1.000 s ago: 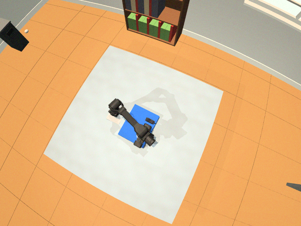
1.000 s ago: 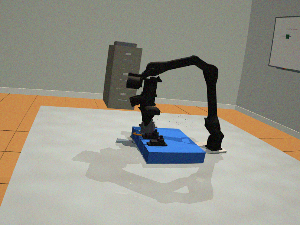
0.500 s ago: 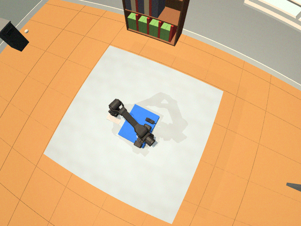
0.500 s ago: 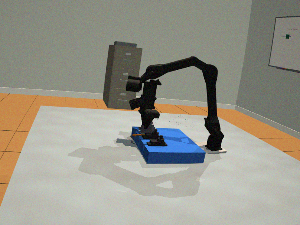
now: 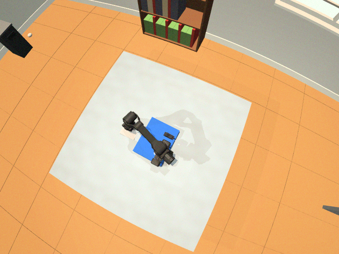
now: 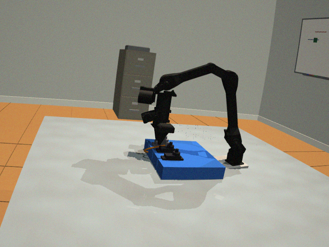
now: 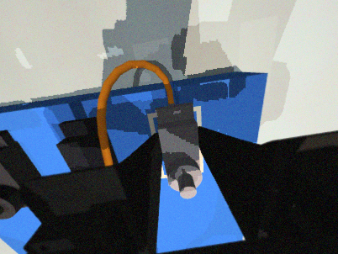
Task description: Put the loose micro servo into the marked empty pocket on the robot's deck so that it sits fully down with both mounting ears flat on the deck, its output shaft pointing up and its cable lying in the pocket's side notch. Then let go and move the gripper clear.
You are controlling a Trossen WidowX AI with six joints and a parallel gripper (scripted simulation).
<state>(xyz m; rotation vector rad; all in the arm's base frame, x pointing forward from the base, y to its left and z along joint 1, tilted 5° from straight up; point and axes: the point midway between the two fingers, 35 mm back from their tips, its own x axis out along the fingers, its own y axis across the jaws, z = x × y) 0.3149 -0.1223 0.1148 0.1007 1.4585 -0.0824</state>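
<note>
servo (image 7: 178,139) over pocket (image 7: 198,115) (deck (image 6: 196,159) edge)

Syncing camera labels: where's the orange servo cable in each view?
Top: not visible, hidden under the gripper.
Exterior: orange cable curves off the blue deck at its left end, below the gripper.
Wrist: arches upper centre-left, from the held micro servo.
Shared landmark: the blue deck.
</note>
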